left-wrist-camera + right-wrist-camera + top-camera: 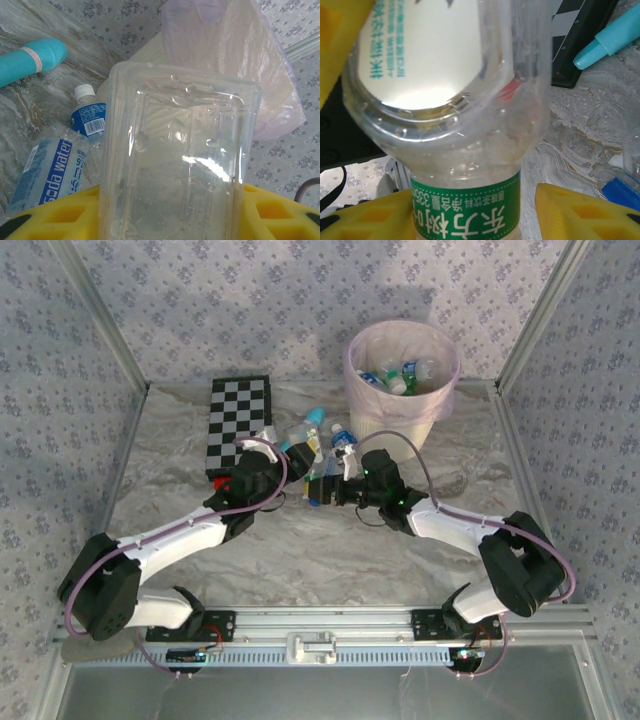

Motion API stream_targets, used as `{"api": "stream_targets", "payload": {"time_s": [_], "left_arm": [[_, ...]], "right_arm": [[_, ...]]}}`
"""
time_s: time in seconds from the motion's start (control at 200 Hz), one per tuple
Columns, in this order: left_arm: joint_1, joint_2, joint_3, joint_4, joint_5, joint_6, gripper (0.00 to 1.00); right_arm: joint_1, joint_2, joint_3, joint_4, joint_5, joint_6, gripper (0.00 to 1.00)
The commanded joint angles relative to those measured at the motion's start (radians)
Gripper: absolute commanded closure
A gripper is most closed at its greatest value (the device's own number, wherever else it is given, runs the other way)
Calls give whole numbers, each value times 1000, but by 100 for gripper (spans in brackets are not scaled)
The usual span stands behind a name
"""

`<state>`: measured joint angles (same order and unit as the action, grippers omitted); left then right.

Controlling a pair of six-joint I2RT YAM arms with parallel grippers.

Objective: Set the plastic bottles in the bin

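plainly, both arms met at the middle of the tabletop (300, 550), and the bin (400, 415) stood at the far edge, up and to the right of them, so the right arm was the nearer one.

the left end effector (175, 220) was clenched on a clear square-sided bottle (180, 165). its long axis ran straight out from the yellow pads, and the bin's pink liner rose just behind it. that bottle looked empty, green-labelled and wet inside, with thin walls that would probably dent.

the right end effector (475, 217) straddled the same green-labelled bottle (445, 125) whose long axis likewise ran away from the camera. one pad (365, 220) touched the label and the other stood just beside it. whether the grip had clenched i could not tell.

loose on the tabletop lay a soda water bottle (50, 170), on its side, and a white-capped bottle (90, 117) with a blue label, both near the teal wand (30, 60). several bottles (400, 375) sat inside the bin. the coming carry looked like a lift over the rim, away from the checkerboard (240, 420).
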<state>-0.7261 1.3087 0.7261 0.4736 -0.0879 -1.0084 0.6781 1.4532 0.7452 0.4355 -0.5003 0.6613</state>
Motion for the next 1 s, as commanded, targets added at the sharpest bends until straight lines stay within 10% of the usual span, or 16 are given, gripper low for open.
{"api": "stream_targets", "payload": {"time_s": [0.0,0.135,0.38,1.0], "left_arm": [[1,-31,-4,54,-6,-12,57],[1,-32,-7,53,-7,-15,53],[6,-97,-6,-38,-72,6,0],[190,-357,-118,-438,-182,116,0]], "right_arm": [[3,15,33,26,-17,-2,48],[3,16,37,27,-15,-8,55],[-4,8,38,5,-8,-19,57],[-94,-109,327,-472,81,-327,59]]}}
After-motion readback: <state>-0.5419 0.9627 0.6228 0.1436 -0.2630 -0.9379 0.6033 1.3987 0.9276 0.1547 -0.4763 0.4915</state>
